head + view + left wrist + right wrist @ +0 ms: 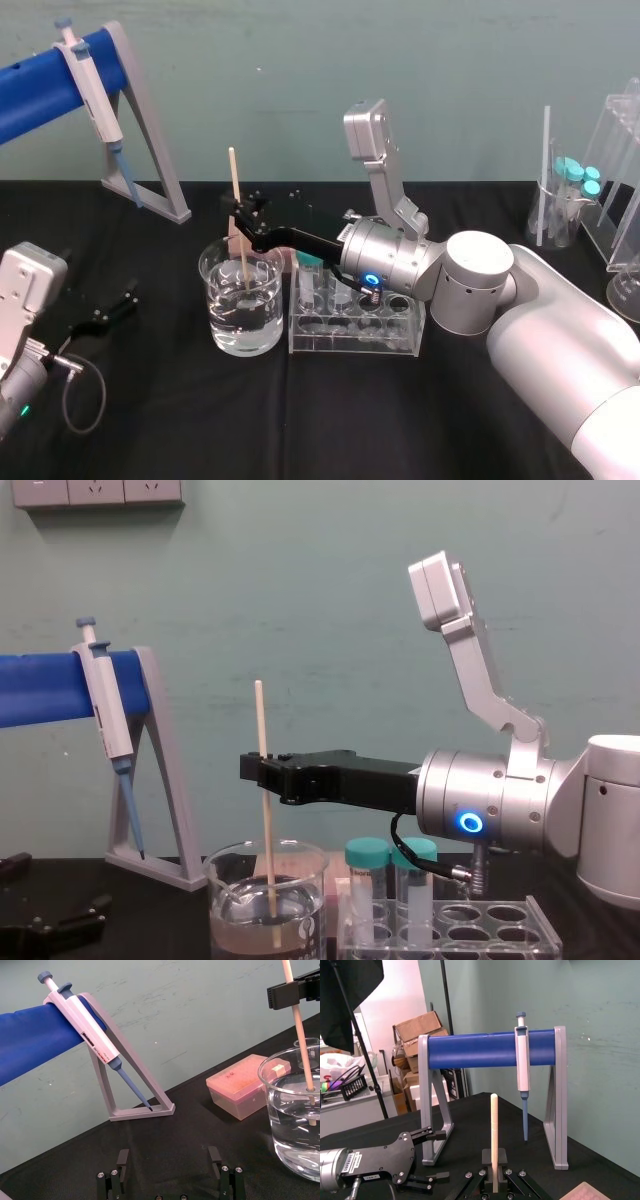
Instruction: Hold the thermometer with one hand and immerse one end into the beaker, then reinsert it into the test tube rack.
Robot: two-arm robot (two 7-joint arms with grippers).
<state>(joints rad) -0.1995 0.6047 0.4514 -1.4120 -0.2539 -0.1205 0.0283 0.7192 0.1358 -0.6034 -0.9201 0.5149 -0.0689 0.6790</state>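
The right tool [262, 770] reaches in from the right, above the counter [150, 420]. It is clenched on the thermometer [260, 720] a little above mid-length. The thermometer stands nearly upright. Its upper end is clear above the black fingers and its lower end is below the water line inside the beaker [225, 320]. Whether the tip touches the glass bottom cannot be told.

The beaker stands on the counter just left of the test tube rack [350, 345]. The rack carries two teal-capped tubes [368, 885] at its left end. A pink box [240, 1087] sits behind the beaker.

The left tool [169, 1160] lies low at the counter's left side, released, with its fingers spread and gripping nothing, well apart from the beaker. A pipette [85, 1030] hangs on the grey stand [135, 1085] at the far left.
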